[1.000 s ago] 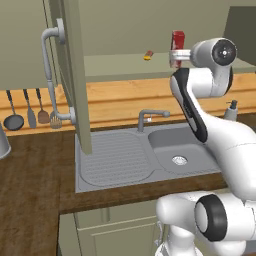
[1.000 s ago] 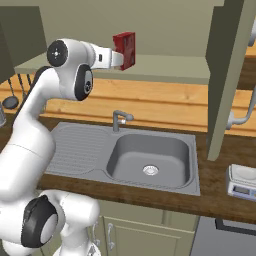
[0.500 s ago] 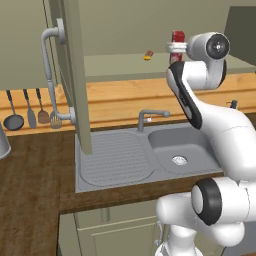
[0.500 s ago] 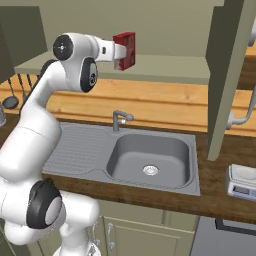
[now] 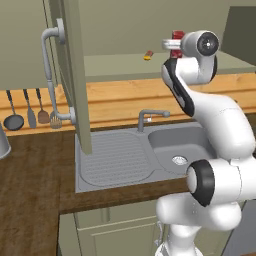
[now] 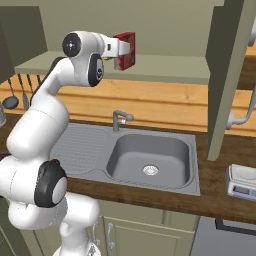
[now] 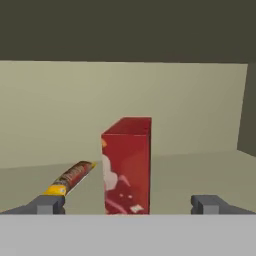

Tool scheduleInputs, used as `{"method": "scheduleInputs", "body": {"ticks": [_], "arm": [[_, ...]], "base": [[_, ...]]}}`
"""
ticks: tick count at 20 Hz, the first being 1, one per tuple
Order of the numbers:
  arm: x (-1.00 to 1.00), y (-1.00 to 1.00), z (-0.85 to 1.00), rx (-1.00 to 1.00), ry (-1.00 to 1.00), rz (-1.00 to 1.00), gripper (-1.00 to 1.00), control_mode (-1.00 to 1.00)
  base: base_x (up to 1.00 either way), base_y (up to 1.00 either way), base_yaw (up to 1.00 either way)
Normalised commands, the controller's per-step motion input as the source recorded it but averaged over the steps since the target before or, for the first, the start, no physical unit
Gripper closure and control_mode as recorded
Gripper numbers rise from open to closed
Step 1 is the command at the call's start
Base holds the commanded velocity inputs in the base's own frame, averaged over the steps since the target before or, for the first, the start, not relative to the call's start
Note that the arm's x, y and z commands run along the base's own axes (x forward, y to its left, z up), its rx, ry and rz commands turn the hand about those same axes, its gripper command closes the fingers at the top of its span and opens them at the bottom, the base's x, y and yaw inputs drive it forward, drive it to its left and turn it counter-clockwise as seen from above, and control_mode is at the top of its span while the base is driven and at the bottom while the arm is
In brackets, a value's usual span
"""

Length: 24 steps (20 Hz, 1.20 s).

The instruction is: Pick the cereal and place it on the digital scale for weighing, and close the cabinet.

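**My open gripper in front of the cereal box on the cabinet shelf**

My gripper [image 7: 127,204] is raised to the level of the shelf [image 6: 170,67] inside the wall cabinet [image 5: 70,75], and its two fingers stand wide apart, holding nothing. In the hand view the cereal [image 7: 126,165] stands upright between the two fingertips [image 7: 46,204], a little further in, and I see free space on both sides of it, so the fingers do not touch it. It is a tall, narrow red box with pale print on the front. In the right base view the same box [image 6: 125,50] is just beyond the end of my hand.

Beside the cereal, on the same shelf, a small flat yellow-and-red bar [image 7: 70,178] lies on its side, near the box but apart from it.

Both cabinet doors are open: one door [image 5: 75,85] with its long curved grey handle [image 5: 50,75] hangs over the draining board, and the other door [image 6: 227,75] is on the opposite side. Under the cabinet is the grey sink [image 6: 150,160] with its tap [image 6: 120,119]. The digital scale [image 6: 242,182] stands on the dark wooden counter [image 6: 220,200], well apart from the cereal.
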Motion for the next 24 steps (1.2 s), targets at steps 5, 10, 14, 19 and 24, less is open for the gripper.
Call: {"method": "scheduleInputs", "body": {"ticks": [5,10,14,19,24], "arm": [[0.41,0.00,0.00,0.00,-0.02,-0.02,-1.00,-1.00],[0.38,0.00,0.00,0.00,0.00,0.00,-1.00,-1.00],[0.35,0.00,0.00,0.00,0.00,0.00,-1.00,-1.00],[0.34,-0.13,0.00,0.00,0.01,0.00,-1.00,-1.00],[0.24,-0.20,0.00,0.00,0.00,0.00,1.00,-1.00]], "base": [[0.00,0.00,0.00],[0.00,0.00,0.00],[0.00,0.00,0.00],[0.00,0.00,0.00],[0.00,0.00,0.00]]}}
